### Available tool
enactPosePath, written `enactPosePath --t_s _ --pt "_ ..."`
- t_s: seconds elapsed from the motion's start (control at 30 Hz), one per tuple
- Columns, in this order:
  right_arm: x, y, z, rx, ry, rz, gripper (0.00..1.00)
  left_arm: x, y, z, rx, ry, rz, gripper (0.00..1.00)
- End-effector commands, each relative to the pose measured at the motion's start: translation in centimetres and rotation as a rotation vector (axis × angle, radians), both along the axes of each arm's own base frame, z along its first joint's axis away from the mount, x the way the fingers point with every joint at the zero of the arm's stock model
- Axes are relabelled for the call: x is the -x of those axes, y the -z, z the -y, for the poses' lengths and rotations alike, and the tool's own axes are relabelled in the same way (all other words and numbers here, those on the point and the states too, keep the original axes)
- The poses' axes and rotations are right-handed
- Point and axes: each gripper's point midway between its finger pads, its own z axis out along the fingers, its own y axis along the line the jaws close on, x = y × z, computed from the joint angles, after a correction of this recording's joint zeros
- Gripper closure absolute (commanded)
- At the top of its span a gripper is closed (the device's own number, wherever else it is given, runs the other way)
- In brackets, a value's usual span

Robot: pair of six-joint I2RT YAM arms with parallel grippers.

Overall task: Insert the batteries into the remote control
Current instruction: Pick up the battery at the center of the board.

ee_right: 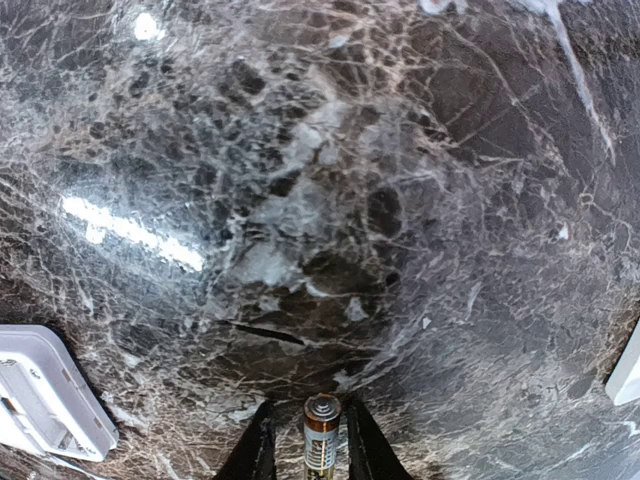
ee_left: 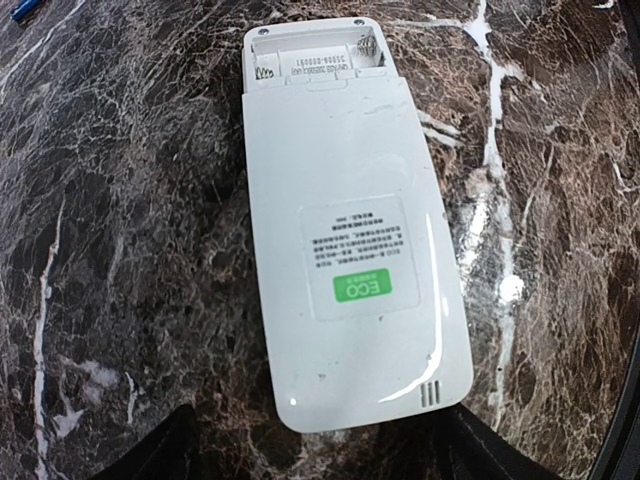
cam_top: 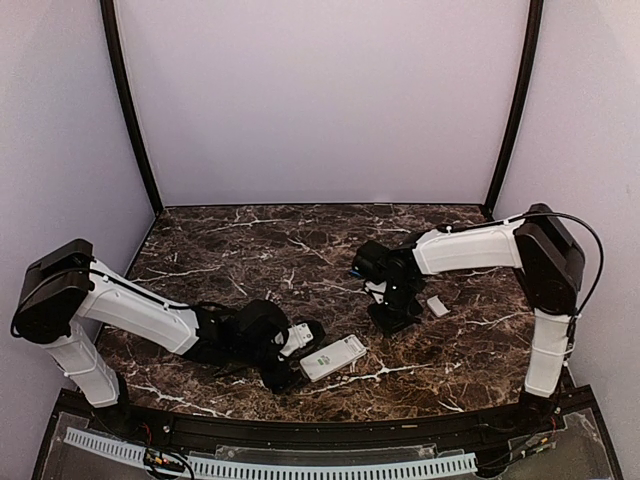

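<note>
The dark marble table (cam_top: 300, 240) carries everything. The left gripper (cam_top: 298, 353) lies low on it, jaws wide apart on either side of the near end of the remote control (ee_left: 350, 250), not clamping it. The remote lies face down near the table's front, sticker up, its battery bay (ee_left: 315, 55) uncovered at the far end. To its right, the right gripper (cam_top: 393, 318) points down at the marble, with a small white cover piece (cam_top: 438, 306) just beside it. Between its fingers (ee_right: 366, 450) sits one battery (ee_right: 321, 440). The wrist view crops them, but they do not pinch it yet and merely flank it.
</note>
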Motion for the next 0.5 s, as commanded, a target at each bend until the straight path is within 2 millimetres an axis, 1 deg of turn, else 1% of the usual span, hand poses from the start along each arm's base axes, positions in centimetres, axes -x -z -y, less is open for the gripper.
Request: enactPosePath --t_s 0.0,0.17,0.3,0.47 --pt "0.3 1.7 1.8 0.119 -0.038 -0.065 0.77 1.3 1.8 -1.8 -0.054 0.004 -0.056 0.2" --pt "0.4 1.7 1.7 0.114 -0.046 -0.078 0.8 1.3 1.7 -1.8 -0.05 0.004 -0.056 0.2" --pt "0.6 2.3 1.4 0.104 -0.065 -0.093 0.83 1.3 1.6 -1.8 -0.05 0.001 -0.054 0.2" --pt "0.6 3.0 1.5 0.11 -0.071 -0.098 0.95 1.1 1.2 -1.8 -0.044 -0.003 -0.049 0.19"
